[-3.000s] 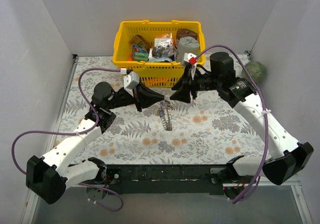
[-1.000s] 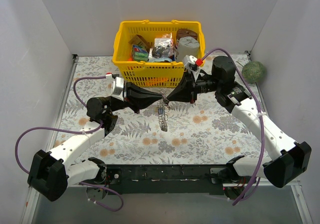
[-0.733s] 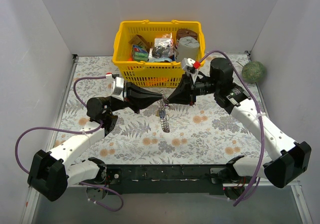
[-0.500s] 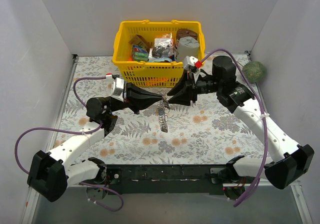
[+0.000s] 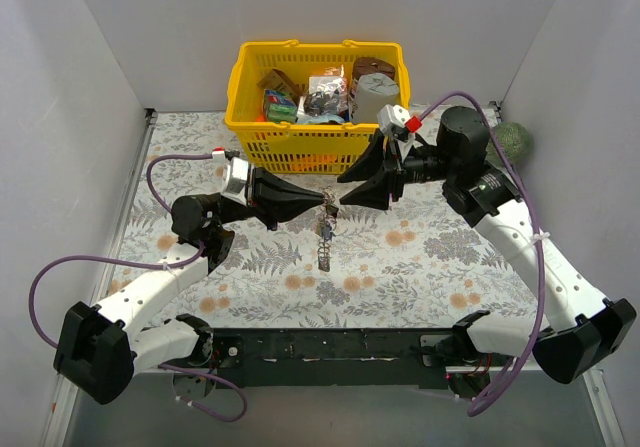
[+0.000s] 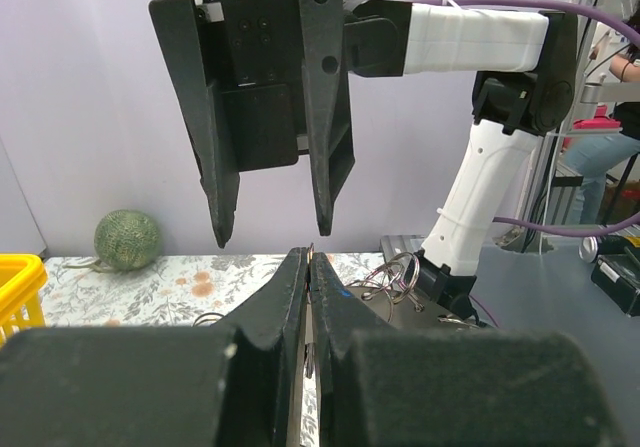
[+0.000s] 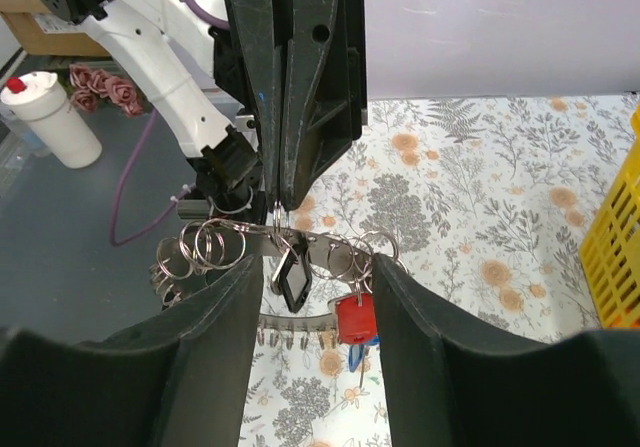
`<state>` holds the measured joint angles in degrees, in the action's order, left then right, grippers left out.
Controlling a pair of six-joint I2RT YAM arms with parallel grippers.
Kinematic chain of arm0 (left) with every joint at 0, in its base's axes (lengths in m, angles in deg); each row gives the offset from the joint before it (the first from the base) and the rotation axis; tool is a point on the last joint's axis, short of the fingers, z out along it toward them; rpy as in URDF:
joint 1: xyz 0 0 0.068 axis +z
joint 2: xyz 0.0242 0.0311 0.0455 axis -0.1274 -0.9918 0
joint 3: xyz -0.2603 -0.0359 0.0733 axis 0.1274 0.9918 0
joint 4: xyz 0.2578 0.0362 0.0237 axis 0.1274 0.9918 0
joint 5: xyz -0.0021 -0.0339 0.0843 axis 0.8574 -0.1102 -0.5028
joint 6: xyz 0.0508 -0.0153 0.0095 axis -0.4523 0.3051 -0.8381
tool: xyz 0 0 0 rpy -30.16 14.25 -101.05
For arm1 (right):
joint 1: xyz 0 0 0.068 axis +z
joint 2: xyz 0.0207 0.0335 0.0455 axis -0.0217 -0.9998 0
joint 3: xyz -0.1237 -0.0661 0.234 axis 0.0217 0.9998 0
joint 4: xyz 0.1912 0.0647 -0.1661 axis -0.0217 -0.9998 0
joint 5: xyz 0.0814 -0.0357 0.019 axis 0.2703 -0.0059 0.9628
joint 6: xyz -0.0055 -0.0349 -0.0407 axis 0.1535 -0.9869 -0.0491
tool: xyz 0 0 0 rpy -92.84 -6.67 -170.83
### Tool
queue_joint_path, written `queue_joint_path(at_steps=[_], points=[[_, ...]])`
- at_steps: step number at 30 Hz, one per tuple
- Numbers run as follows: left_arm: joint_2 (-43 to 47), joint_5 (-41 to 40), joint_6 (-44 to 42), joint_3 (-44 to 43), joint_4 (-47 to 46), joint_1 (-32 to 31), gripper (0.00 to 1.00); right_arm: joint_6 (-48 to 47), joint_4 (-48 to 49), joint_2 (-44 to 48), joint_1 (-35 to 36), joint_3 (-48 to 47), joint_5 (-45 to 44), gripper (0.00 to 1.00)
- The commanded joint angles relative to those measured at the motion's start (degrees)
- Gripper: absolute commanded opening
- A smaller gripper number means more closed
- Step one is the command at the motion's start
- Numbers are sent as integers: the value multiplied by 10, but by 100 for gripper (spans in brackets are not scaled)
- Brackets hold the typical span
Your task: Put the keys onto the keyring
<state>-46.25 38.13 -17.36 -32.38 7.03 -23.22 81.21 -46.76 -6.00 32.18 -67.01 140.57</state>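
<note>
The keyring [image 5: 325,229] is a toothed metal band with several small split rings; it hangs from my left gripper [image 5: 322,204], which is shut on its top edge above the floral table. In the right wrist view the keyring [image 7: 315,242] carries keys with black [image 7: 295,279], red [image 7: 355,319] and blue [image 7: 362,351] heads. My right gripper [image 5: 342,191] is open and empty, just right of the keyring, not touching it. The left wrist view shows my shut fingertips [image 6: 308,257] pinching the thin metal, with the right gripper [image 6: 272,232] open above them.
A yellow basket [image 5: 240,97] full of packets stands right behind both grippers. A green ball [image 5: 510,139] lies at the back right by the wall. White walls close in on both sides. The arm bases sit at the near edge.
My right gripper has let go of the keyring, opened and drawn back to the right. My left gripper has stayed shut on the keyring.
</note>
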Motion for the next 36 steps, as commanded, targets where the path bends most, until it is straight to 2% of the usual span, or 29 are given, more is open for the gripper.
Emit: queue_joint_path(at_steps=[1,12,15,18,25,31,36], points=[[6,-1,11,-15,-30,0,0,38,61,-7,11,-4,31,53],[5,0,11,-18,-30,1,0,37,58,-24,21,5,38,46],[6,-1,11,-18,-29,0,0,31,53,-27,21,4,35,37],[8,-3,9,-18,-26,1,0,17,34,-27,20,2,27,23],[10,-6,4,-19,-22,1,0,6,20,-25,21,5,24,7],[11,-8,2,-19,-19,1,0,-15,-5,-24,21,8,21,1],[11,-9,2,-19,-22,1,0,-22,-12,-21,21,16,21,1]])
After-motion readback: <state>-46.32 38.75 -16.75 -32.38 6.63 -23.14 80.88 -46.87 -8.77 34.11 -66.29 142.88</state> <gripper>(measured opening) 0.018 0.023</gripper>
